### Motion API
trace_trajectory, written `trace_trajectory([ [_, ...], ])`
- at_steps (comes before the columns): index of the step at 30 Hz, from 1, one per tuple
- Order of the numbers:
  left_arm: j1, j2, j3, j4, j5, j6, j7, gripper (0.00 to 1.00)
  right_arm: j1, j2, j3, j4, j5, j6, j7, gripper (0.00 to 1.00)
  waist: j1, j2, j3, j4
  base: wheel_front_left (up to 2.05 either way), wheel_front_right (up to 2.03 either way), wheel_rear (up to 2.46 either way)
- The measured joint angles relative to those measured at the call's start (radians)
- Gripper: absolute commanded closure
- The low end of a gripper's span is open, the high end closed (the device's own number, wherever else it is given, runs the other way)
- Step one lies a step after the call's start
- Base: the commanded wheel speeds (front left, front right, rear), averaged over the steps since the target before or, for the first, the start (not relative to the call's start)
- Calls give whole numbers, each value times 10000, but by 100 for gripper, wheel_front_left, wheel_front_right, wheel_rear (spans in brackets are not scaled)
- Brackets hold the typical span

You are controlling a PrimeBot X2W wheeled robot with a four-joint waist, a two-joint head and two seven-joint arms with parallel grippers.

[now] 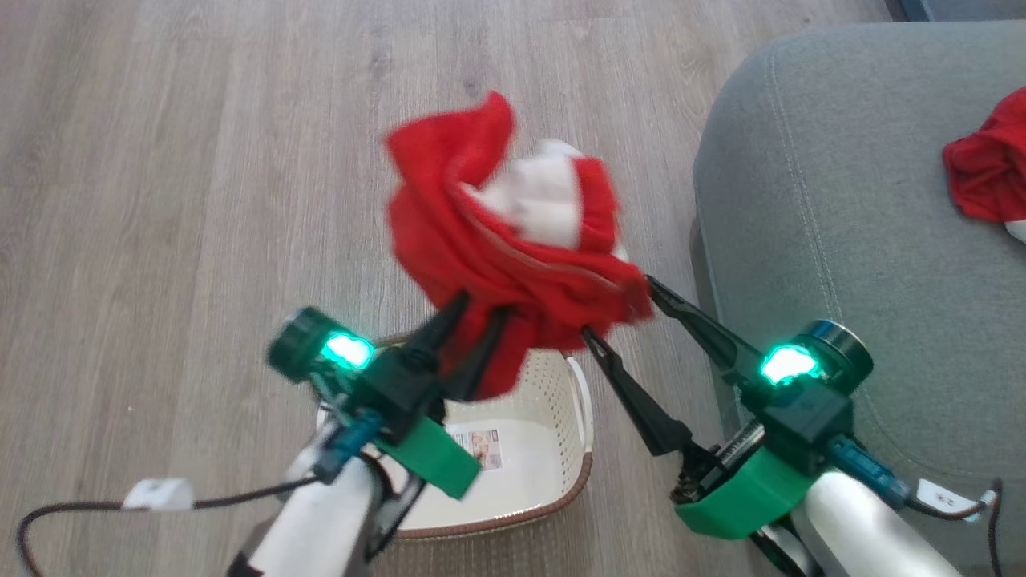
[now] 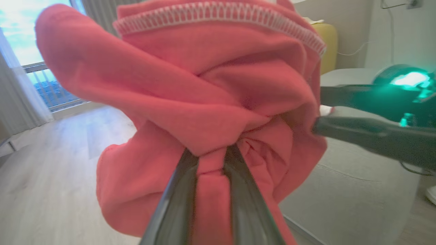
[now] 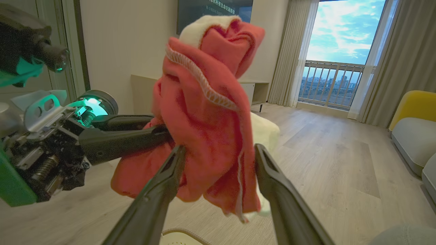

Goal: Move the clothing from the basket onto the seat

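My left claw (image 1: 483, 304) is clenched on a bunched fold of the red garment (image 1: 497, 232). I hold it high so that the cloth hangs free above the basket (image 1: 553, 385) and does not catch on the brown rim. In the left wrist view, the fold is squeezed between my two fingers and the white stitched hem hangs above them.

My right claw (image 1: 619, 306) is released. Its fingers stand wide, one on each side of the hanging cloth, and they do not pinch it. I judge it is there to take a second hold or to steady the loose part, because the garment is soft and swings.

The basket stands on the floor (image 1: 160, 160), just beside the near edge of the seat (image 1: 842, 200). The paper label (image 1: 477, 449) on its bottom is uncovered, so I think this is the last piece, though my left arm hides part of the inside.

The second red garment (image 1: 986, 168) lies on the seat, well away from its rounded corner. The held garment is not over the seat. I need to take hold of it with my right claw before my left one lets go.
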Motion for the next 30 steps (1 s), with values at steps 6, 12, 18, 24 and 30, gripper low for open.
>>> trace_trajectory([
  [6, -410, 303, -1204, 67, -663, -44, 0, 100, -326, -293, 428, 418, -504, 0, 0, 0, 0, 0, 17, 41, 0, 0, 0],
  [12, -747, 767, -2065, 29, -1095, -44, 0, 100, -667, -514, 612, 867, -1172, 0, 0, 0, 1, 0, 40, 63, 0, 0, 0],
  [18, -1046, 1212, -2947, 142, -1528, -38, 0, 100, -707, -604, 826, 1131, -1647, 0, 0, 0, 0, 0, -49, 38, 0, 0, 0],
  [24, -1154, 1373, -3384, 322, -1914, -35, 0, 100, -799, -602, 972, 1384, -1770, 2, 2, 0, 0, 0, -145, 42, 0, 0, 0],
  [30, -1291, 1494, -3824, 546, -2445, -13, -84, 100, -810, -577, 1051, 1519, -1824, 4, 15, 0, 1, 0, -237, 71, 0, 0, 0],
])
